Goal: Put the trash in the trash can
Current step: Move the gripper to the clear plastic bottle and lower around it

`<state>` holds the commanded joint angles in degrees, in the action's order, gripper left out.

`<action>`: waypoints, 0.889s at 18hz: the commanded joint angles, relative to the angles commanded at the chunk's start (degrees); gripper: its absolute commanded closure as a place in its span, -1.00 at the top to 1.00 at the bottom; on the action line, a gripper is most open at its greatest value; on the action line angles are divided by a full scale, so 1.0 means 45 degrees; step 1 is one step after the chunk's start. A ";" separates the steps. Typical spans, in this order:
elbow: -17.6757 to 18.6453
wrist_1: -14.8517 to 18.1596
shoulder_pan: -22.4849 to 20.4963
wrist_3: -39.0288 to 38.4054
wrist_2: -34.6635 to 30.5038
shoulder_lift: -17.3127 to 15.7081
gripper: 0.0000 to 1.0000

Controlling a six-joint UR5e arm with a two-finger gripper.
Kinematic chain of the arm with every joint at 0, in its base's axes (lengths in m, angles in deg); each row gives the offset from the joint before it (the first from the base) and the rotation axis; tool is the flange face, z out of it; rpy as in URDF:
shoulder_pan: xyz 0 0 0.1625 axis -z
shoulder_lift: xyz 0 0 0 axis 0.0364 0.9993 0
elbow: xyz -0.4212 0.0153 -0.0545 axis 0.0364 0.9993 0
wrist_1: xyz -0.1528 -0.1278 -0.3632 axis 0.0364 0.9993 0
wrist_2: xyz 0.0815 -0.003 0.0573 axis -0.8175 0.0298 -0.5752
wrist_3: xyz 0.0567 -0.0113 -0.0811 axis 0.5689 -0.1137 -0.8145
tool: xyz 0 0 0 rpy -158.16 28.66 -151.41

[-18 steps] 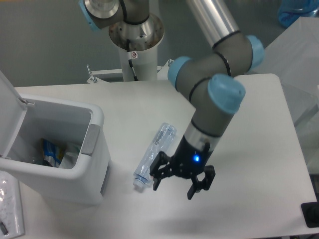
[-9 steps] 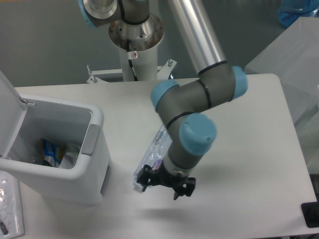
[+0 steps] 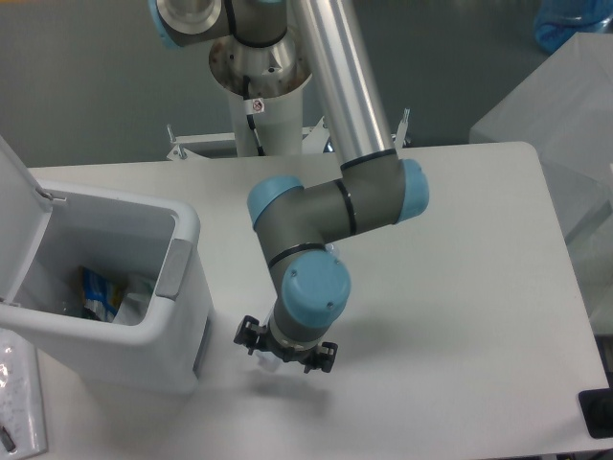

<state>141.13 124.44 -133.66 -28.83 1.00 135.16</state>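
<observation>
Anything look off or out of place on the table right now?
Nothing looks spilled or broken. The trash can stands upright with its lid open and some trash already inside. The arm hides nearly all of the bottle; only its white cap peeks out beneath the open pincer.

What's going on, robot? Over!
Gripper low over the table, jaws open, straddling the bottle's white cap. Bottle mostly hidden under the arm. Trash can lid up, trash already inside. Nothing in the way.

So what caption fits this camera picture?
Robot arm lowers its gripper over a bottle beside the open trash can.
</observation>
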 joint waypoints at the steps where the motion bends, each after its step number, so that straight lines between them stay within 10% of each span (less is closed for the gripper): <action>1: -0.0019 0.0019 0.0039 0.0000 -0.0117 0.0078 0.91; 6: 0.0000 0.0058 0.0176 0.0000 -0.0352 0.0333 0.30; 12: -0.0234 0.0996 0.0176 0.0020 -0.0431 0.0236 -0.93; 16: -0.0390 0.0996 0.0157 0.0020 -0.0431 0.0060 -1.00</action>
<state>139.38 128.92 -132.95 -28.74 -0.93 135.43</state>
